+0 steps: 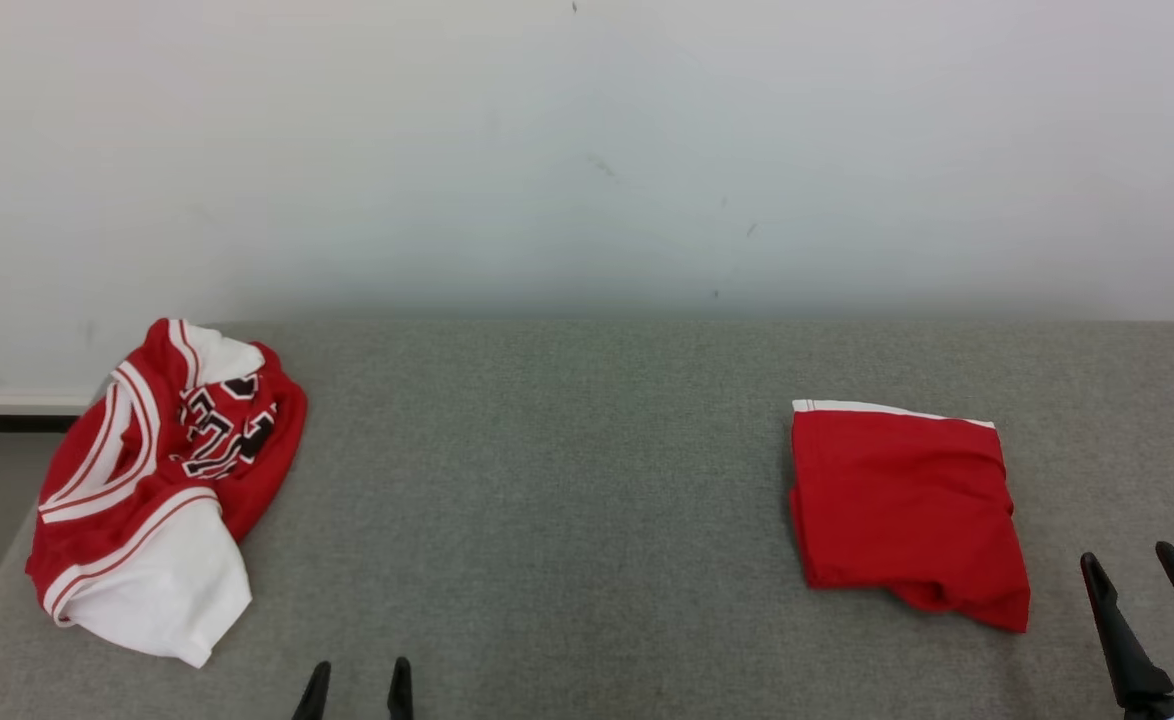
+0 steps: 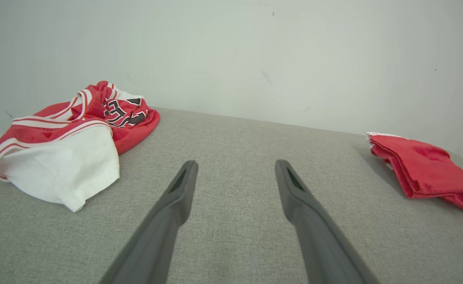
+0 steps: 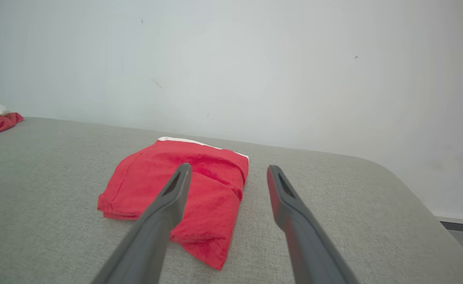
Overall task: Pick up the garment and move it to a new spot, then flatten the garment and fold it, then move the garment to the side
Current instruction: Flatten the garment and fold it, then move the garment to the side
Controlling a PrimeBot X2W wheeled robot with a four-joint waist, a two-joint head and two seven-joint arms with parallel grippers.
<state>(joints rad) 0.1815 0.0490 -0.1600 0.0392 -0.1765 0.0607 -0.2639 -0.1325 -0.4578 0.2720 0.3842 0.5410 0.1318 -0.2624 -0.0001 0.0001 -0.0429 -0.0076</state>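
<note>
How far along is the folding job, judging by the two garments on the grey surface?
Done: the red garment lies folded at the right side. In hand: nothing; the left pincer and right pincer stand open, clear of cloth. Left, probably: the crumpled jersey lies unfolded.

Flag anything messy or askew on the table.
Mostly tidy. The folded red garment on the right has a rumpled near corner bulging out of its otherwise square fold. The red-and-white jersey at the table's left end lies crumpled in a heap. The left gripper and right gripper stand open, clear of both.
</note>
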